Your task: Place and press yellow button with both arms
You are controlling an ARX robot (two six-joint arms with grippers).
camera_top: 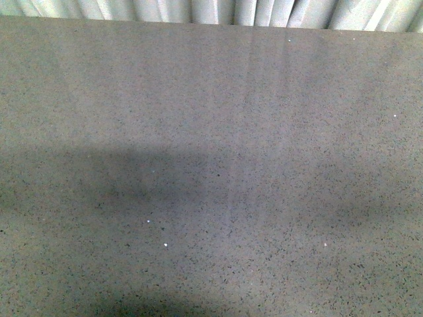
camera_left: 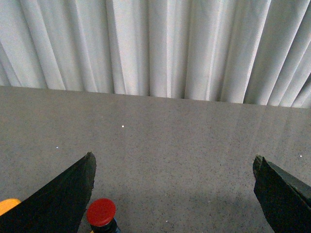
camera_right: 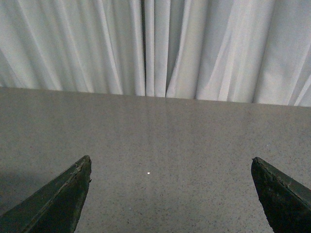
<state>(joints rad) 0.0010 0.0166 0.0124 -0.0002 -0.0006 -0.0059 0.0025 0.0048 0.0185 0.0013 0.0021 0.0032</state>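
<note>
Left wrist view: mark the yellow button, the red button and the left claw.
yellow button [camera_left: 7, 205]: left wrist view, visible edge of cap.
red button [camera_left: 101, 211]: left wrist view, centre of cap.
left claw [camera_left: 173, 160]: left wrist view, midway between its fingertips.

Table [camera_top: 211, 99]: grey, finely speckled dark, with scattered white flecks. Curtain [camera_left: 160, 43]: white, vertical pleats. Red button [camera_left: 101, 212]: plain red cap. Yellow button [camera_left: 8, 205]: orange-yellow (only a sliver shows). Left gripper [camera_left: 173, 162], right gripper [camera_right: 171, 165]: black fingers, unpatterned.

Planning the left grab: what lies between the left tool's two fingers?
Left wrist view: only a red button near one finger of the left tool; otherwise bare table.
</note>
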